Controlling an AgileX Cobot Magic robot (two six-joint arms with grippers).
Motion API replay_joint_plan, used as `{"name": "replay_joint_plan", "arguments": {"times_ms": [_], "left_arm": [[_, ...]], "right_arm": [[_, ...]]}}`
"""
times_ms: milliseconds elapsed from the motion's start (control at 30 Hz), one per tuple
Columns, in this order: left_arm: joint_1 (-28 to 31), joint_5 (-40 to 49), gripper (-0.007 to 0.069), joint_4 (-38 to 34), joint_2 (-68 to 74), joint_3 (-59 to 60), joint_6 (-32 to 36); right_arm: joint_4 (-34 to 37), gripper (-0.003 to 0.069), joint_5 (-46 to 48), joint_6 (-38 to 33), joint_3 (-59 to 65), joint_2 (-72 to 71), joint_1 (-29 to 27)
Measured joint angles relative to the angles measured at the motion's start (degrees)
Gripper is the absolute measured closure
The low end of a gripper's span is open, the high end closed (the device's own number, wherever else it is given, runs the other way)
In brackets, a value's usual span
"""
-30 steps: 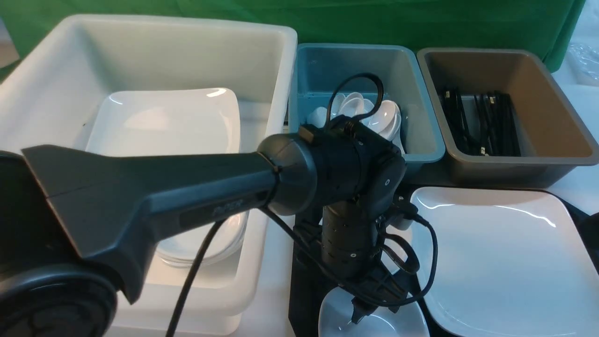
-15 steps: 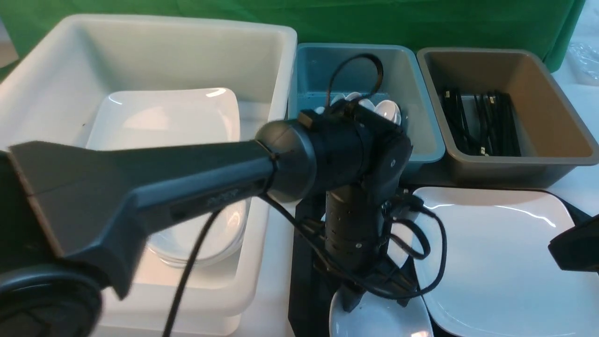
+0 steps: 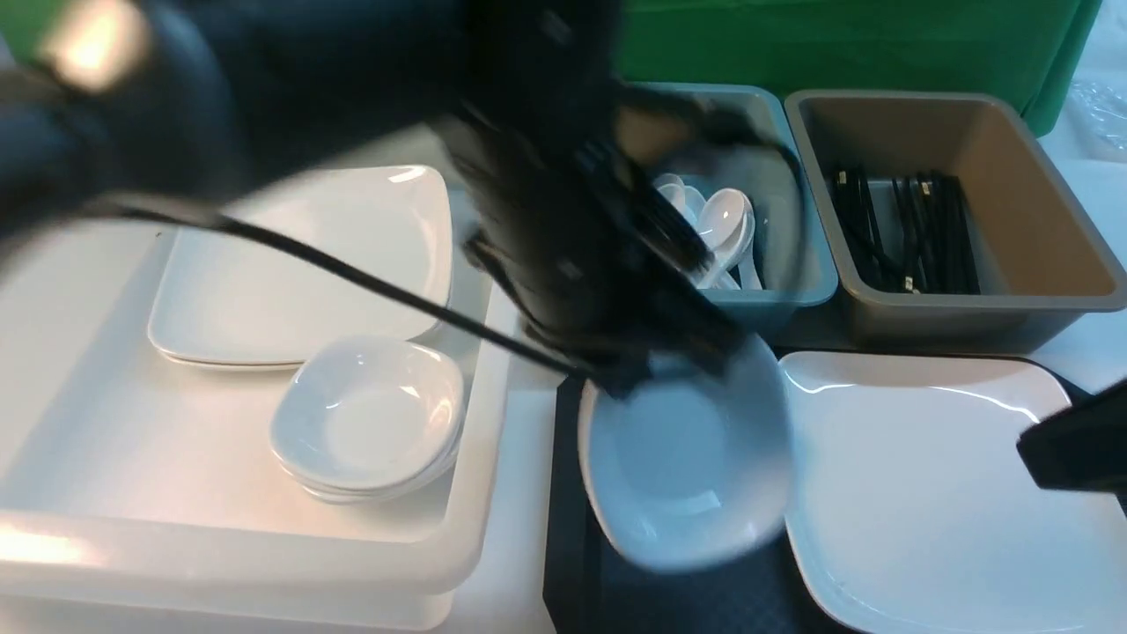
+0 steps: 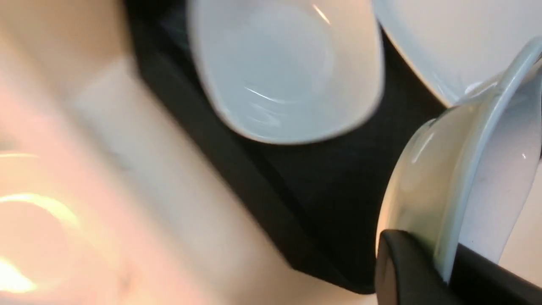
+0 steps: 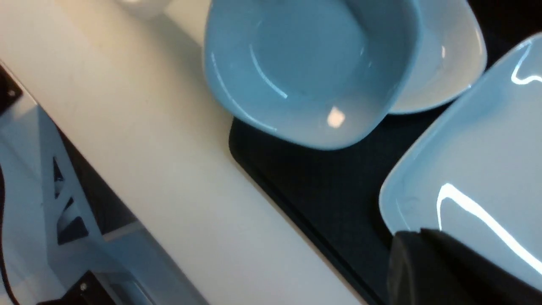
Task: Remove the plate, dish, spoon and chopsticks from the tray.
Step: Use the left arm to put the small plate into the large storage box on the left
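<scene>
My left gripper (image 3: 656, 374), blurred by motion, is shut on the rim of a small white dish (image 3: 687, 458) and holds it tilted above the black tray (image 3: 669, 603). In the left wrist view the fingers (image 4: 406, 267) pinch that dish (image 4: 465, 169); a second small dish (image 4: 288, 72) lies on the tray (image 4: 322, 190) below. The large white plate (image 3: 951, 493) lies on the tray's right part. My right gripper (image 3: 1074, 449) hovers over the plate's right side; its fingers (image 5: 423, 254) look closed and empty at the plate's corner (image 5: 487, 169). No spoon or chopsticks show on the tray.
A white tub (image 3: 264, 563) at the left holds large plates (image 3: 299, 264) and stacked small dishes (image 3: 370, 423). A teal tub (image 3: 810, 282) behind the tray holds spoons (image 3: 726, 220). A brown-grey tub (image 3: 1039, 299) holds black chopsticks (image 3: 907, 233).
My left arm has swung up and back, lifting the small dish off the tray toward the camera. My right gripper has come in from the right over the plate.
</scene>
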Motion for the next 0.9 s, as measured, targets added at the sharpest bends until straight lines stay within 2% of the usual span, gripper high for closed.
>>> {"name": "replay_joint_plan", "arguments": {"times_ms": [133,233,267,400,433,500,633,733,900], "left_arm": [[11.14,-0.17,0.059,-4.27,-6.12,1.51,1.08],[17.59,-0.32,0.059,-7.24,-9.22,4.08,2.07],[23.4,-1.21,0.059,-9.3,-11.1,6.56,2.48],[35.0,-5.93,0.059,-14.51,-13.85,15.06,3.46],[35.53,-5.92,0.059,-14.84,-13.86,15.06,3.47],[40.72,-9.67,0.059,-18.7,-14.13,21.79,4.64],[44.2,-18.63,0.059,-23.26,-14.07,32.59,4.78],[44.34,-25.16,0.059,-27.17,-14.01,38.8,4.51],[44.34,-31.0,0.0583,-29.02,-14.01,43.36,4.76]], "right_arm": [[6.79,0.0635,-4.67,-4.63,-2.29,0.4,1.4],[7.79,0.0635,-5.81,-5.99,-3.43,1.68,4.74],[7.48,0.0635,-7.12,-6.16,-4.1,3.5,8.51],[3.35,0.0635,-12.59,-4.04,-6.21,8.44,17.36],[3.03,0.0635,-12.86,-3.83,-6.36,8.73,17.81],[-0.99,0.0635,-16.26,-0.97,-8.73,12.05,22.89],[-6.46,0.0635,-19.18,3.36,-13.31,17.43,28.48],[-7.36,0.0635,-19.89,4.59,-16.3,20.92,30.15],[-7.91,0.0635,-20.45,6.02,-19.29,25.44,30.66]]}}
